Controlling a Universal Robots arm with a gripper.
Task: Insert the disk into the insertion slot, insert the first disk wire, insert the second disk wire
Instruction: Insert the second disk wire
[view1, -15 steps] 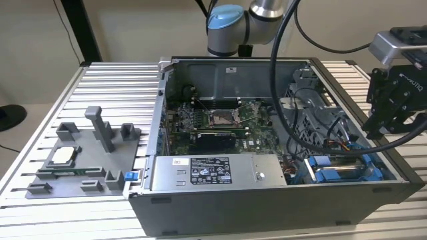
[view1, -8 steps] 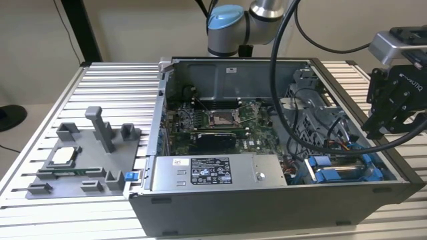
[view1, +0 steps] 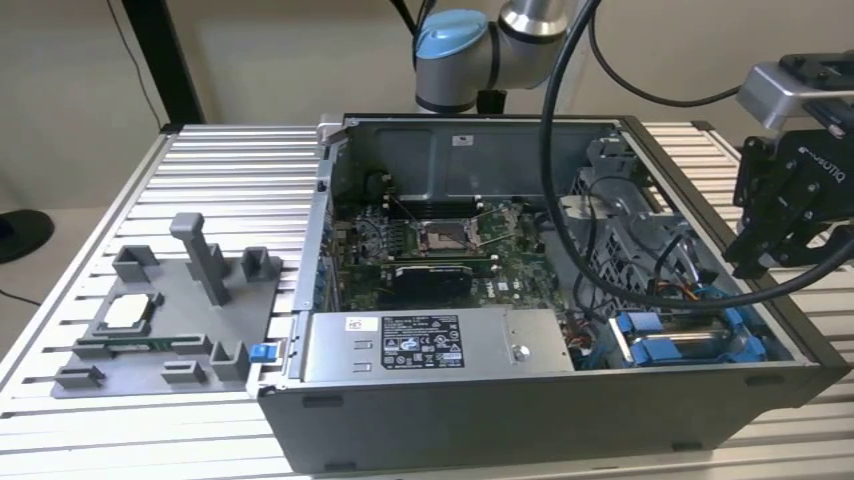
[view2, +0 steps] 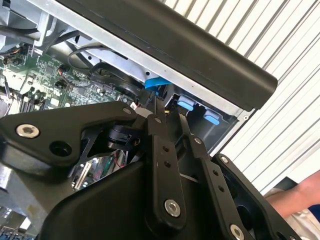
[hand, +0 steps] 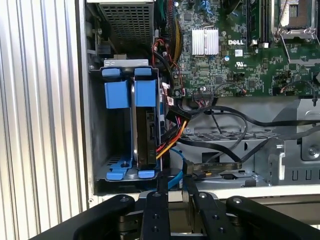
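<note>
Hand nearest in first wrist view, above rim of computer case. Grip state: open; no item visible in it. Just beyond: disk standing on edge in blue carrier, seated in corner drive bay, second blue carrier alongside. Orange-yellow-red wire bundle just beside disk. Farther: motherboard. Case rests on ribbed counter.

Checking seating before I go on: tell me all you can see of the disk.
The disk stands on edge in the drive bay, seen edge-on as a dark slab in its bright blue plastic carrier, whose tabs show at both ends. Orange, yellow, red and black wires meet its side; whether they are plugged in is hidden.
</note>
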